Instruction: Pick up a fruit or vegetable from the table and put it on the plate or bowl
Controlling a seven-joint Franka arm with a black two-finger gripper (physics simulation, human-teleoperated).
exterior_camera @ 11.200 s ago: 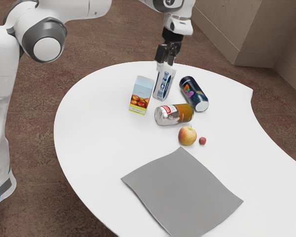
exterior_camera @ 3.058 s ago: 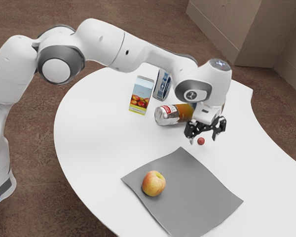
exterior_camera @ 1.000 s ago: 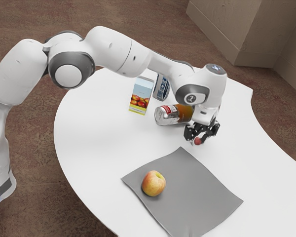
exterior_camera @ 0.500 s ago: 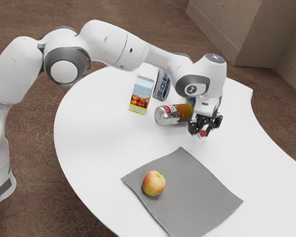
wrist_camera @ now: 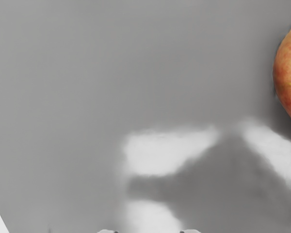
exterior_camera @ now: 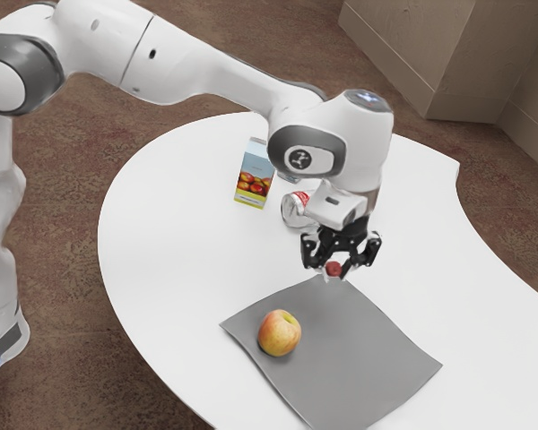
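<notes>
My black gripper (exterior_camera: 335, 267) is shut on a small red fruit (exterior_camera: 334, 267) and holds it in the air over the far corner of the grey mat (exterior_camera: 359, 367). A red-yellow apple (exterior_camera: 279, 332) lies on the mat near the corner at the exterior view's left. In the wrist view the grey mat (wrist_camera: 87, 87) spreads under my hand, with my hand's shadow on it, and the apple (wrist_camera: 288, 73) sits at one side.
Behind my hand a juice carton (exterior_camera: 254, 174) stands upright and a bottle (exterior_camera: 295, 204) lies on its side, partly hidden by my wrist. The white table (exterior_camera: 170, 260) has a curved edge toward the exterior view's left.
My hand has moved with the small red fruit toward the exterior view's left and toward the mat, from beside the lying bottle to above the mat's far corner.
</notes>
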